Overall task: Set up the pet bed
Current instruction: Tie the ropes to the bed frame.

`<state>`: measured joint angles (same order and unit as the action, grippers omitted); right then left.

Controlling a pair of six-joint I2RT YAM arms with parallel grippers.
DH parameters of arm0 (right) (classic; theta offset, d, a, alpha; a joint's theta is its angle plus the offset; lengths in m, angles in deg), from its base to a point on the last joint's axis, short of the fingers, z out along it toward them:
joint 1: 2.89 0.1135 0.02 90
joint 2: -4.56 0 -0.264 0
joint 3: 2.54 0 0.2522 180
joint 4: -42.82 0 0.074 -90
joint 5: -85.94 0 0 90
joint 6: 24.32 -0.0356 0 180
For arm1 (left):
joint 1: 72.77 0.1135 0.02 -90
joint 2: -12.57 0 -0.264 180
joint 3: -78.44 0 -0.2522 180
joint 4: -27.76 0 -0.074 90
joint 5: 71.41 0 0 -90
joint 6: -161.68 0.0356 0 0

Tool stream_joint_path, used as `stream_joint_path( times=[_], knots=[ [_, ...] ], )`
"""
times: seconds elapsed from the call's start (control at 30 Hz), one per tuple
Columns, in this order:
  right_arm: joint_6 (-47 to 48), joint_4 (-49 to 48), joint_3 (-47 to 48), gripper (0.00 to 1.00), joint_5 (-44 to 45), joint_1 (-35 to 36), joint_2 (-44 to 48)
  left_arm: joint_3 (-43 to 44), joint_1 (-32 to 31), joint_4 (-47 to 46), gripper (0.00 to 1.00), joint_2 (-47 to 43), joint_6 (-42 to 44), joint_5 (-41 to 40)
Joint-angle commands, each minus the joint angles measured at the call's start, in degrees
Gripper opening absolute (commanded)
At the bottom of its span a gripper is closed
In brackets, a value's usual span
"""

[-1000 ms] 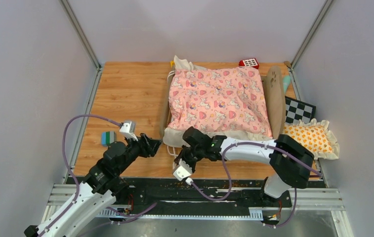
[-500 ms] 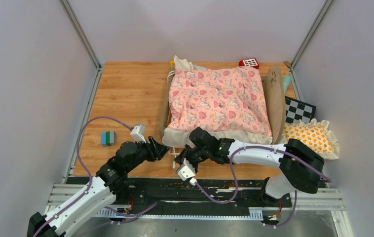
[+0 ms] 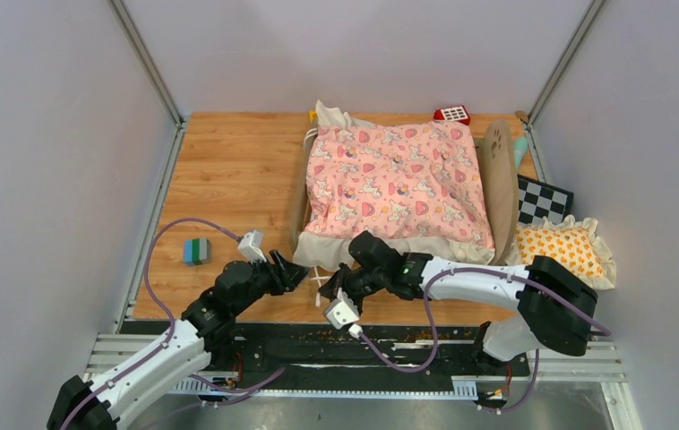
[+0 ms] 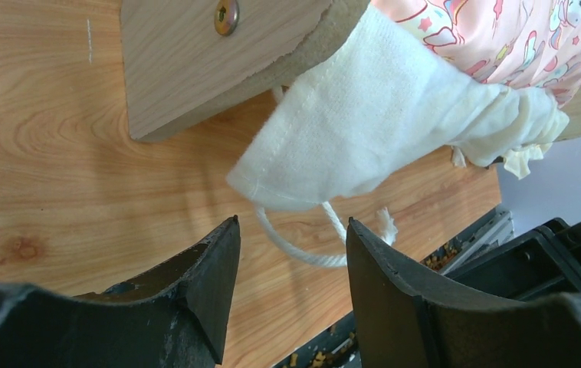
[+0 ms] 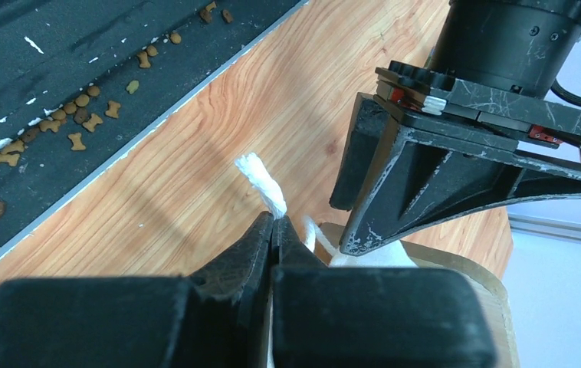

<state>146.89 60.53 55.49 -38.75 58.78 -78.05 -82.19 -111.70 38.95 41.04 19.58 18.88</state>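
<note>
Since a second ago the left arm has come down beside the bed's near-left corner, and the right arm's elbow has swung out toward the table's right edge while its wrist has hardly shifted.

The left pincer (image 4: 291,230) is spread, its two dark fingers (image 4: 211,276) apart and gripping nothing. A loop of white cord (image 4: 303,249) lies on the wood in the gap between them. Just beyond the fingertips hangs a cream cloth corner (image 4: 364,115), and the cord trails from under it. Above that is the light-wood bed frame (image 4: 195,61) with a brass screw head in it.

The right pincer (image 5: 274,224) is pressed together and pinches the cord, whose frayed end sticks out past the tips. The left pincer sits close beside it, near the table's near edge. Brown kibble (image 5: 80,100) is scattered on the black base below that edge.

The pet bed (image 3: 301,210) stands on the right half of the table (image 3: 237,161), reaching back to the far edge. Its pink quilt (image 3: 399,175) is spread over it. The rounded headboard (image 3: 500,170) faces the right edge.

An orange-patterned frilled pillow (image 3: 564,251) lies against the right edge, touching a checkered board (image 3: 542,202) behind it. A red-and-white item (image 3: 451,114) sits at the far edge. A small striped block (image 3: 196,251) rests near the left edge, well apart from the bed.
</note>
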Motion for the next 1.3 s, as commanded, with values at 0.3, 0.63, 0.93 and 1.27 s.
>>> stream_joint_path(
  times=[0.3, 0.63, 0.93, 1.27],
  knots=[
    [-0.9, 0.0, -1.1, 0.0, -3.4, -0.3, 2.4, 0.2, -0.1, -8.7, 0.6, 8.4, -3.8, -3.0],
    [-0.9, 0.1, -0.9, 0.0, -3.9, -0.2, 2.1, 0.9, -0.1, -12.5, 0.56, 12.9, -3.4, -1.9],
    [-1.1, 0.0, -0.7, 0.0, -4.2, -0.2, 2.5, 0.4, -0.1, -16.1, 0.54, 18.0, -3.3, -0.7],
    [-1.0, 0.0, -1.0, 0.0, -4.4, -0.2, 2.2, 0.2, -0.1, -21.8, 0.46, 21.9, -4.1, 1.4]
  ],
)
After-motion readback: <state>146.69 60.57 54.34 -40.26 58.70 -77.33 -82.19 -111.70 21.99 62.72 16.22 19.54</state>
